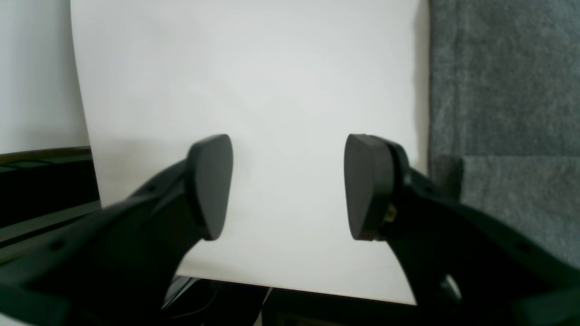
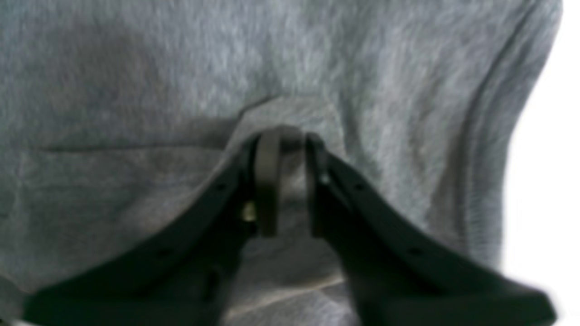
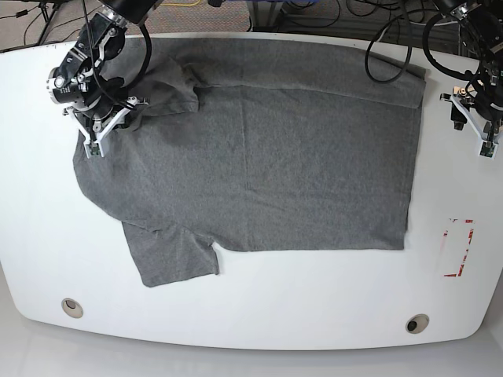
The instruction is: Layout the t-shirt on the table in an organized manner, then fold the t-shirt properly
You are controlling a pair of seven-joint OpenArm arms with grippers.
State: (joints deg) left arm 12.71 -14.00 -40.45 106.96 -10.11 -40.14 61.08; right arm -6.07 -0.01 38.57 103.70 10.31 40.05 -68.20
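Observation:
The heather-grey t-shirt (image 3: 259, 157) lies spread over the white table (image 3: 259, 318), one sleeve (image 3: 173, 259) pointing to the near left. My right gripper (image 3: 100, 126) is at the shirt's far-left corner. In the right wrist view this right gripper (image 2: 287, 140) is slightly open above the grey t-shirt (image 2: 136, 90). My left gripper (image 3: 479, 126) hovers past the shirt's far-right edge. Seen from the left wrist, the left gripper (image 1: 288, 185) is open over bare table (image 1: 249, 81), nothing between its pads, with the t-shirt (image 1: 503, 90) to its right.
A red-and-white tape mark (image 3: 457, 247) sits on the table at the right. Two small round holes (image 3: 71, 307) (image 3: 416, 323) lie near the front edge. Black cables (image 3: 393, 47) hang at the back right. The left wrist view shows the table's edge and dark space (image 1: 41, 181) beyond it.

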